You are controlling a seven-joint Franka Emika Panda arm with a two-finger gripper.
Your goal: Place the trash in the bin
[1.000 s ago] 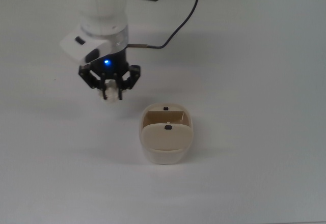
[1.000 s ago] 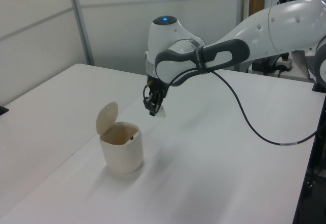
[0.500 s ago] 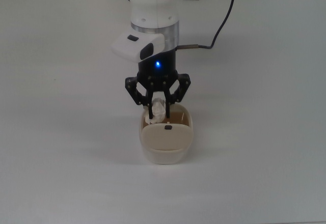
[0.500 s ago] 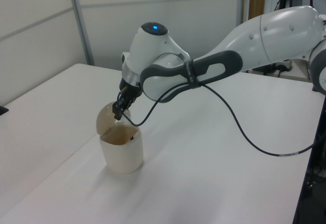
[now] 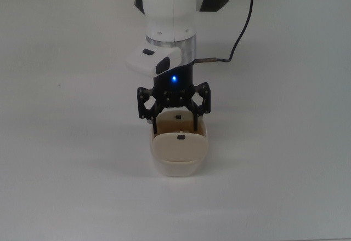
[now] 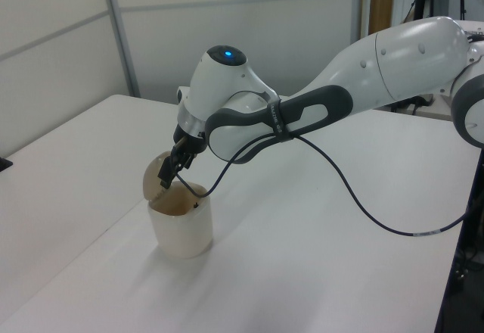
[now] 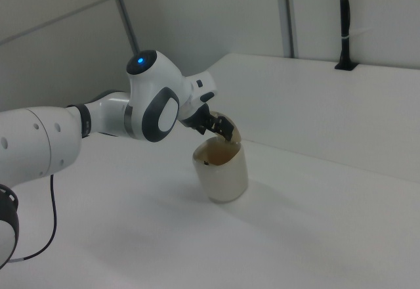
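Nearest the top view's lower edge, the bin is seen standing upright on the white table, its cream flap swung up so that the tan interior is exposed behind it. Directly over that opening, the gripper is poised with its fingers spread apart, one tip toward each side wall of the mouth, and nothing is held between them. A small pale speck is glimpsed inside the opening in the top view, but it cannot be confirmed as the trash; no wad of paper is visible on the table or in the fingers in any view, so it is judged to lie inside the bin, hidden by the walls. In the left view the fingertips are shown just above the rim, beside the raised flap, and in the right view the same placement is seen over the open container. Farther back, the white arm and its black cable are seen running away across the table. The deposit is judged to be done; only the retreat of the arm appears to be left.
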